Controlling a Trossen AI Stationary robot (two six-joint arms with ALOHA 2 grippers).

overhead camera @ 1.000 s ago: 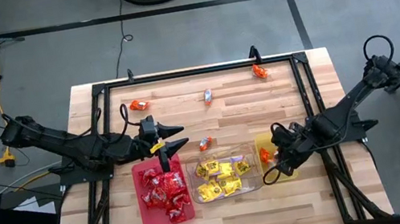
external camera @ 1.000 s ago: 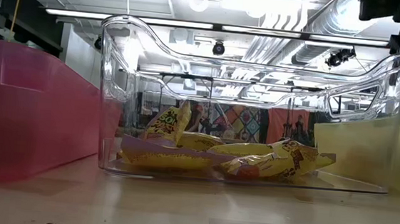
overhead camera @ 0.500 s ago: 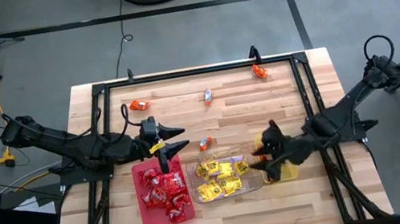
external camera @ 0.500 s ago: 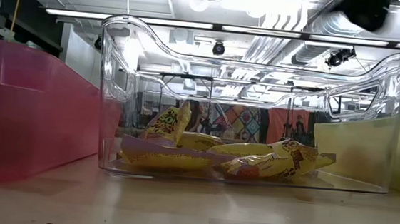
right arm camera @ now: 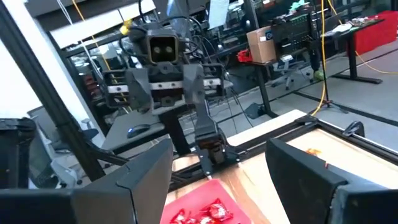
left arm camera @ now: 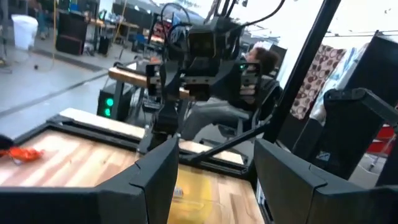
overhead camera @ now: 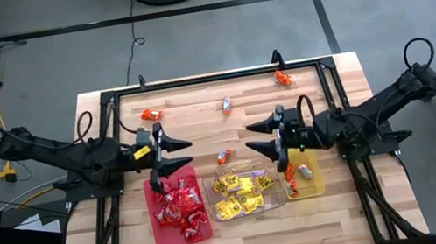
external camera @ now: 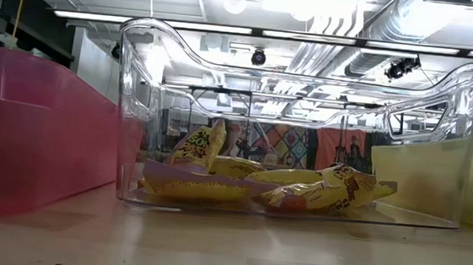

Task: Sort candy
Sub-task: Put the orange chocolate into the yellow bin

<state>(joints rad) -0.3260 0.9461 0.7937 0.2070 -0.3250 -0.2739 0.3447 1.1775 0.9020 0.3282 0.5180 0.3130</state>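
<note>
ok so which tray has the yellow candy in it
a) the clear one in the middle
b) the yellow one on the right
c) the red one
a: in the high view the yellow candy lies in the clear tray, between the red tray and the yellow tray.

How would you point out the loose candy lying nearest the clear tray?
Find the clear tray of yellow candy in the middle of the table. Just beyond its far edge lies one small orange and silver candy, alone on bare wood, between both open end effectors.
</note>
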